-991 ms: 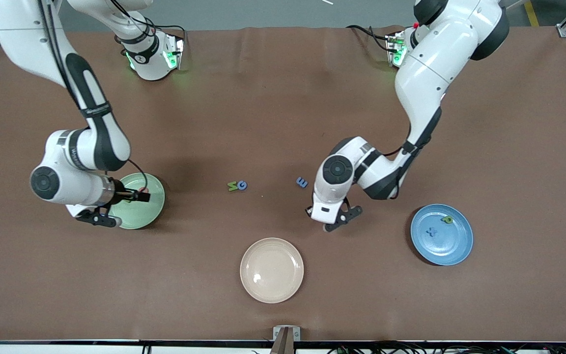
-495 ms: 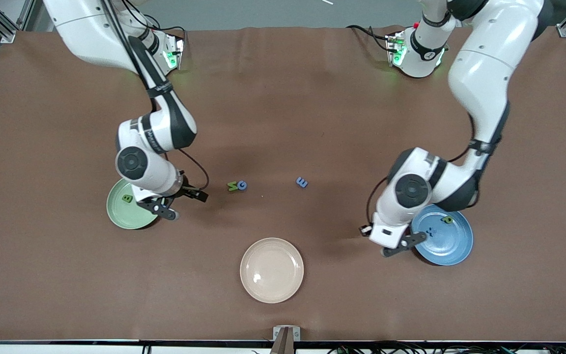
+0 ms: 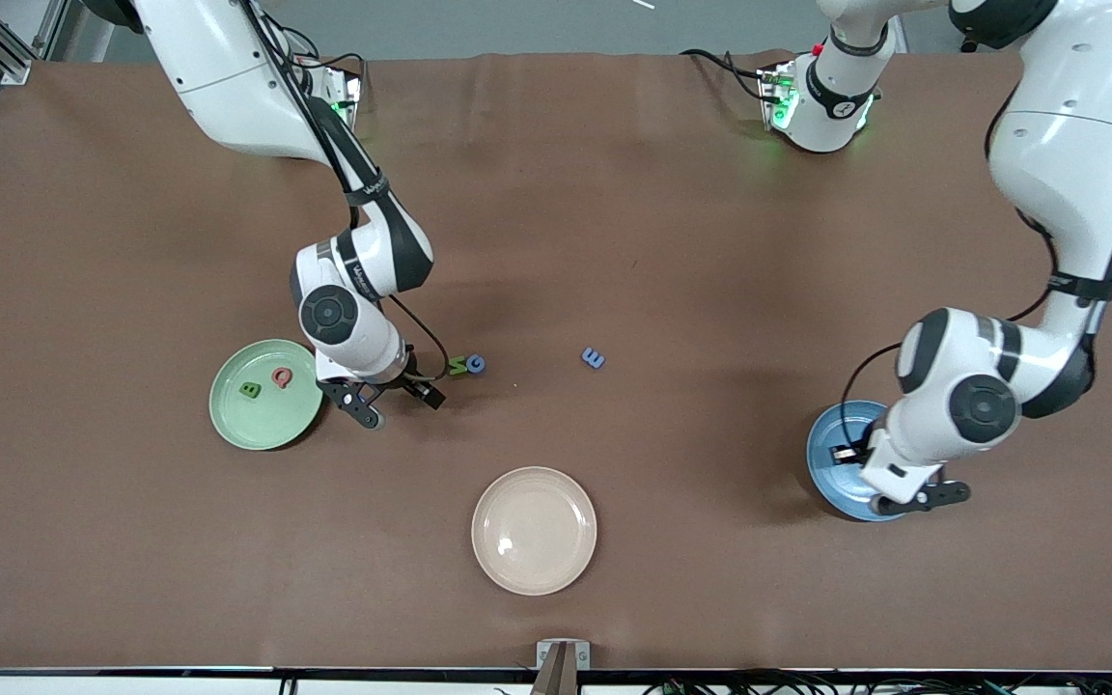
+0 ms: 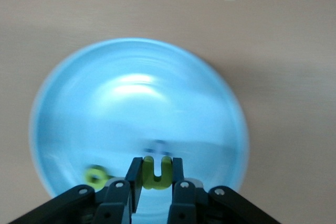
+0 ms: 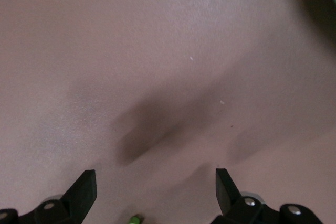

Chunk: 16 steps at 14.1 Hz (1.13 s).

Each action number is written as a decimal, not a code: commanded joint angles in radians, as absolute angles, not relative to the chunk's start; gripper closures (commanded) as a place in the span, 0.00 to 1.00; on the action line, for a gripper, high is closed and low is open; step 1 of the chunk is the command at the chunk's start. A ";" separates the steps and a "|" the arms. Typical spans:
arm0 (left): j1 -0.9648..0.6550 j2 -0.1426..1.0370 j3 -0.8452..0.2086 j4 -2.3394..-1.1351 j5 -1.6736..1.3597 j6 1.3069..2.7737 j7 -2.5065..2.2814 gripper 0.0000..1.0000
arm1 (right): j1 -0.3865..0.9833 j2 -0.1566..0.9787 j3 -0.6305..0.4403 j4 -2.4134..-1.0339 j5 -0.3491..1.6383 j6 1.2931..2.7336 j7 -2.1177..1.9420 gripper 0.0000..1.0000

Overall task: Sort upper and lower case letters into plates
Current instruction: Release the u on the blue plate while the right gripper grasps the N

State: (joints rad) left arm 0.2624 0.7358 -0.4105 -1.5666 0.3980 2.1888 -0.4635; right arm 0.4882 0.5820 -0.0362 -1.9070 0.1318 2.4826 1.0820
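One yellow-green letter [image 4: 157, 172] (pinched) in left pincer [image 4: 157, 178] over blue plate [image 4: 136, 108]

Left arm hides most of the blue plate [image 3: 824, 446] in front view; in left wrist view the plate [image 4: 105, 108] is blurred, a small piece [image 4: 96, 176] on it unreadable. Right gripper [image 5: 155, 190] fingers are cut off; a green bit [image 5: 135, 219] at that edge is unidentifiable.
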 commanded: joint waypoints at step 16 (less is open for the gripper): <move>0.265 0.772 -0.423 -1.586 0.413 2.238 -0.457 0.53 | 0.615 0.614 -0.048 -1.907 0.132 2.488 1.425 0.67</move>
